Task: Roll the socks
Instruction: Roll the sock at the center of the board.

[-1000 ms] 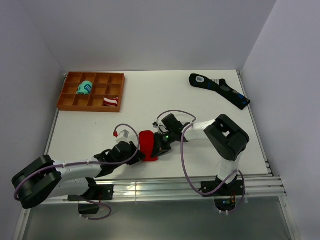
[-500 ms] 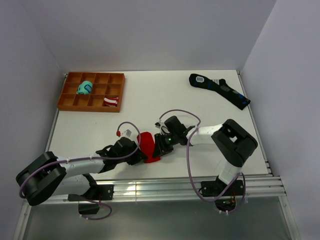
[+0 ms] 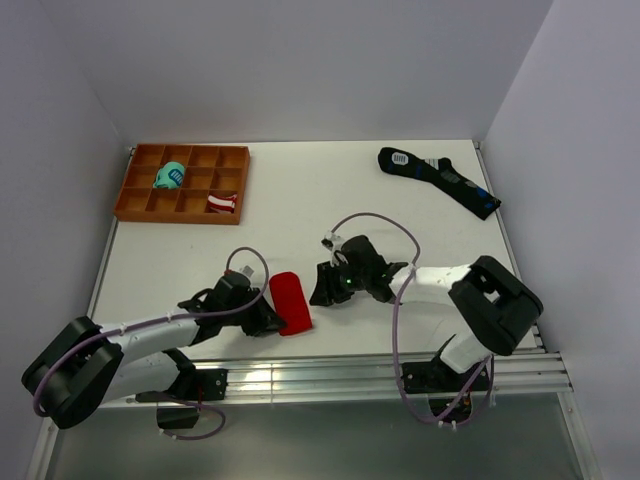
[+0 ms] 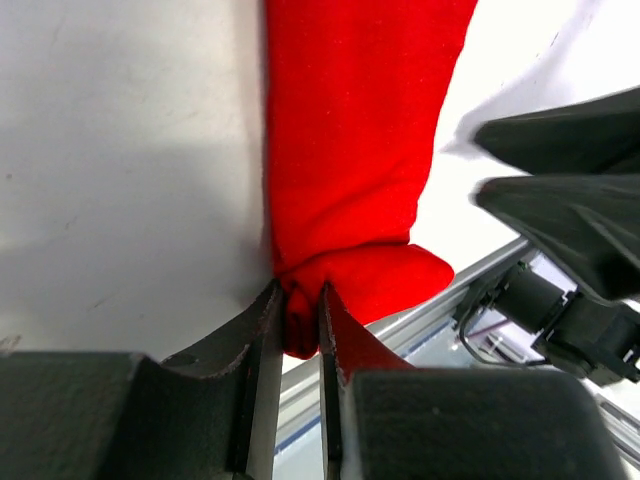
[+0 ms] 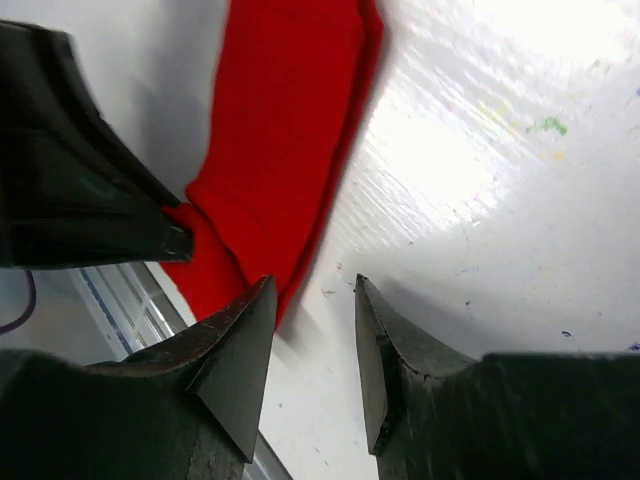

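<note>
A: White table (image 3: pixel 400 200), grey walls (image 3: pixel 300 60). L gripper?

B: L gripper (image 4: pixel 298 310) is clamped tight on the near end of the red socks (image 3: pixel 290 303), w/ a bunched lump of fabric pinched between its jaws, close to the table's front edge.

A: And R?

B: R gripper (image 5: pixel 312 300) has its jaws apart w/ nothing in them. It's low over the table, just beside the socks' right edge, not touching.

A: Which step?

B: Early in the roll, I'd say. The socks are mostly a flat strip, only the near end is bunched.

A: Next?

B: Prob. L turns that end over toward the far end while R pins the strip vs. sliding. The orange tray (image 3: pixel 180 218) and the black socks (image 3: pixel 440 178) are well apart.
</note>
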`<state>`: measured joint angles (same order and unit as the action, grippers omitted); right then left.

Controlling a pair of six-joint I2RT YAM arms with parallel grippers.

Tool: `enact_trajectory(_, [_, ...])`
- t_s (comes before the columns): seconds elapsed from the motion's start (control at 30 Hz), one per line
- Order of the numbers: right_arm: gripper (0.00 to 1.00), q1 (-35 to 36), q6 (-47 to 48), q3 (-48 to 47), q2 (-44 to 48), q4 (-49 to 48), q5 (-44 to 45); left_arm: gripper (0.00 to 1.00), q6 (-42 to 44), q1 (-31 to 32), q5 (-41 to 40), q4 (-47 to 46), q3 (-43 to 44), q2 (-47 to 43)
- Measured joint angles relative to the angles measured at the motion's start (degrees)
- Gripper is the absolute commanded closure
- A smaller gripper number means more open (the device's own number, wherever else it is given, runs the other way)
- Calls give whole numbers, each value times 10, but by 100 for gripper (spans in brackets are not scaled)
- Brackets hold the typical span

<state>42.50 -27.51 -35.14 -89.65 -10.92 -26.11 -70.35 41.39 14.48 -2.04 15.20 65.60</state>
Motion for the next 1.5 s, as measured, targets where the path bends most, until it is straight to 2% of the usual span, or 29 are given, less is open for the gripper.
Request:
enact_trajectory(0.23, [53, 12, 21, 63, 120, -80, 28, 100, -2, -24, 40, 6, -8, -1])
enact_trajectory(0.43, [53, 91, 43, 103, 186, -153, 59, 100, 8, -36, 56, 38, 10, 10])
enact_trajectory(0.57, [53, 137, 55, 104, 174, -176, 88, 100, 20, -52, 74, 53, 17, 18])
enact_trajectory(0.9, [54, 212, 64, 105, 70, -235, 158, 100, 63, -101, 127, 109, 45, 51])
enact_trajectory(1.5, [54, 250, 81, 124, 39, -305, 219, 100, 133, -157, 181, 182, 98, 120])
